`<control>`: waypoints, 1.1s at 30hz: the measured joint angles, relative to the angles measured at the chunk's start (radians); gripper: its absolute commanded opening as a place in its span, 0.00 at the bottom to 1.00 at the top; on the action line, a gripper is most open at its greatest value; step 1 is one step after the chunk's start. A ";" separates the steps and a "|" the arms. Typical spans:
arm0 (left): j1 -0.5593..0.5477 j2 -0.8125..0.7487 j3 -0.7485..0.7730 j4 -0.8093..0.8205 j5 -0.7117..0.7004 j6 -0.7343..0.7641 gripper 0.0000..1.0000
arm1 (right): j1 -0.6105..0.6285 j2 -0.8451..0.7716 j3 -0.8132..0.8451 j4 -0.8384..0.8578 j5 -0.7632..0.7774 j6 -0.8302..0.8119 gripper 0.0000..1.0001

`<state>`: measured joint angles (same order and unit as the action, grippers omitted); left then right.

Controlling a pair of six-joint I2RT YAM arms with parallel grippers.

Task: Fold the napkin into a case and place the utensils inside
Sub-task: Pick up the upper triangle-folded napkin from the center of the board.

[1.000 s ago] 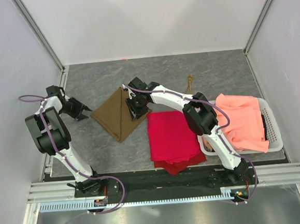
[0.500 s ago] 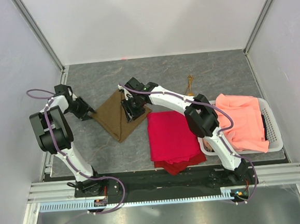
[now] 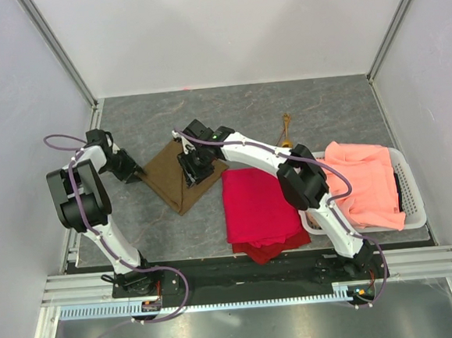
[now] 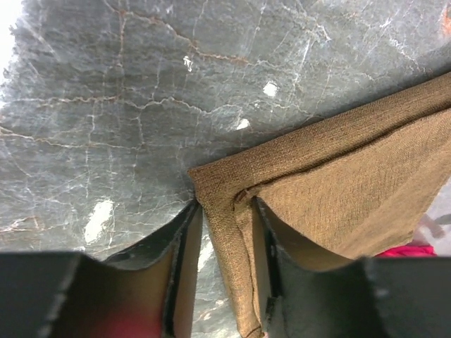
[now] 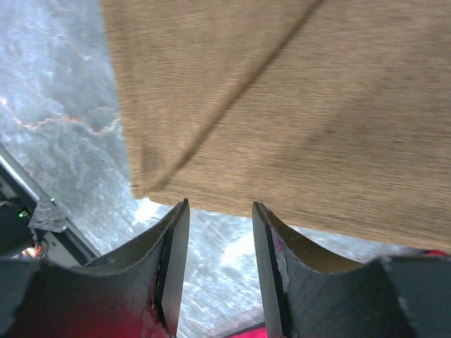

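Your left jaws stand open at the left corner of the napkin [image 3: 176,181], which lies folded flat on the bench [image 3: 322,103] between your two arms. In the left wrist view, the corner strip of the cloth lies between the two fingers [image 4: 184,260] and is not pinched yet. Your right jaws are open too and hold nothing. They are at the right side of the napkin, and in the right wrist view its edge is just beyond the tips, with bare bench between them. The utensils [image 3: 286,125] lie well apart from the napkin, right of the middle, toward the back of the bench.

I think the main danger is at the left corner. The cloth shows more than one layer there, so the jaws can catch only the top layer, and then the fold opens when you lift. If the fingers press down while they close, they can push the corner and wrinkle it. On the right, the jaws can close beside the edge and miss it. An uneven pull from both sides can drag the napkin onto the red cloth [image 3: 256,206], which lies just beside it.
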<state>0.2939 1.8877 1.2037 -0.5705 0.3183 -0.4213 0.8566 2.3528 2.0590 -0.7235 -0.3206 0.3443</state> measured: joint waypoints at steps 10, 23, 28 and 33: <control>-0.004 0.000 -0.014 0.012 -0.014 0.005 0.12 | 0.117 0.002 0.086 0.000 0.088 -0.005 0.55; -0.005 -0.015 -0.033 -0.001 -0.013 -0.006 0.09 | 0.248 0.041 0.171 -0.037 0.266 -0.132 0.60; -0.005 -0.024 -0.046 -0.014 -0.013 -0.015 0.09 | 0.247 0.076 0.171 -0.052 0.304 -0.161 0.52; -0.005 -0.026 -0.048 -0.026 -0.013 -0.023 0.09 | 0.249 0.094 0.171 -0.056 0.319 -0.182 0.48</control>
<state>0.2893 1.8614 1.1561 -0.5968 0.3050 -0.4442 1.1057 2.4466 2.2295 -0.7799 -0.0013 0.1627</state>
